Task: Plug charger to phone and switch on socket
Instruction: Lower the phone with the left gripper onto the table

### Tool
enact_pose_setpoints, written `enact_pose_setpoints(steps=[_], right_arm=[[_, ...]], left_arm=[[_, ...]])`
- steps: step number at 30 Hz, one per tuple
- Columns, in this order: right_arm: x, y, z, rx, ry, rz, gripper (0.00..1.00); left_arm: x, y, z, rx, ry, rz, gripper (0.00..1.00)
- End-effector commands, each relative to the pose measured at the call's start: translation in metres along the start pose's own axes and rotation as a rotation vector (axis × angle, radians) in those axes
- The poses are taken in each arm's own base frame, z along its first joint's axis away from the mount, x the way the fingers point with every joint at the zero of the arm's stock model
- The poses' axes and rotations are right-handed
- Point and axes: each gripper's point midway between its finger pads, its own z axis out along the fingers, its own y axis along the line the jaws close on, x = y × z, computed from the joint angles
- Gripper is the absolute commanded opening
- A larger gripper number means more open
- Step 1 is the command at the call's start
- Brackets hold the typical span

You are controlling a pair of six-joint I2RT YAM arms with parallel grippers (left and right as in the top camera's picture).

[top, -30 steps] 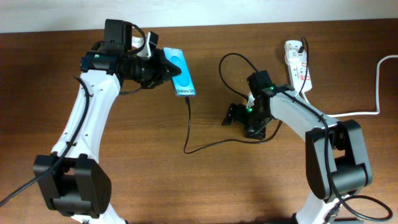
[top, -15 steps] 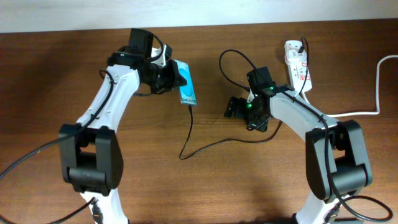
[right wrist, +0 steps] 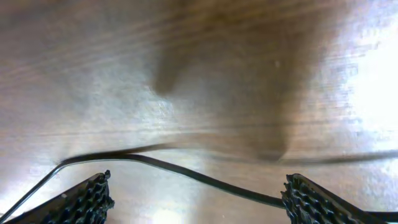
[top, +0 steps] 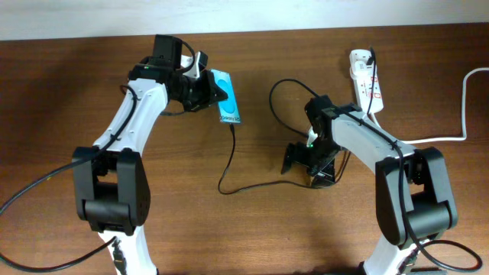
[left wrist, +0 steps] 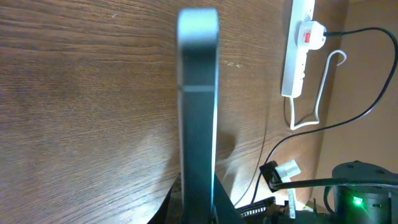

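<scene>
nearest the bases, the right gripper [top: 306, 168] hangs over the table [top: 69, 92] with its fingers spread wide. the charger [top: 232, 149] lies loose between them, gripped by nothing. if that arm swings out for the socket [top: 365, 76], it could snag the slack loop and tug the plug tip from the phone [top: 227, 98], where it looks seated. farther back, the left gripper [top: 205, 90] is clamped on the phone, tilted on edge; a slip would drop it. the socket lies farthest, and whether it is on cannot be told.
</scene>
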Motion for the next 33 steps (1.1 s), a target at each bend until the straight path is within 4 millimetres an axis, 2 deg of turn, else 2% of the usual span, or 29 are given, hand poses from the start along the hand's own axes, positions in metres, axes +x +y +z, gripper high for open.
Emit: enact_pose_setpoints(steps=[1,5,7,14,17,20,24,29,33], right_arm=[[0.011,-0.004,0.002,0.016,0.051,0.012,0.89],[0.022,-0.011,0.001,0.049,0.094,0.011,0.88],[0.017,-0.015,0.001,0.070,0.070,0.005,0.89],[-0.041,0.020,-0.001,-0.058,-0.168,-0.100,0.95],[-0.059,0.033,-0.006,-0.102,-0.245,-0.135,0.99],[-0.061,0.034,-0.007,-0.107,-0.254,-0.139,0.99],[-0.059,0.033,-0.006,-0.102,-0.246,-0.136,0.98],[-0.059,0.033,-0.006,-0.097,-0.249,-0.178,0.98],[-0.059,0.033,-0.006,-0.095,-0.249,-0.187,0.98]], left_arm=[[0.000,-0.003,0.002,0.024,0.011,-0.006,0.00],[0.002,0.004,0.009,0.018,0.025,-0.019,0.00],[0.005,0.012,0.019,0.009,0.047,-0.035,0.00],[0.015,0.028,0.050,0.003,0.102,0.096,0.00],[0.008,0.027,0.052,0.011,0.078,0.143,0.00],[-0.001,0.024,0.053,0.023,0.043,0.172,0.00],[0.000,0.029,0.057,0.021,0.050,0.165,0.00],[0.020,0.054,0.086,0.046,0.152,0.087,0.00],[0.028,0.061,0.093,0.052,0.186,0.059,0.00]])
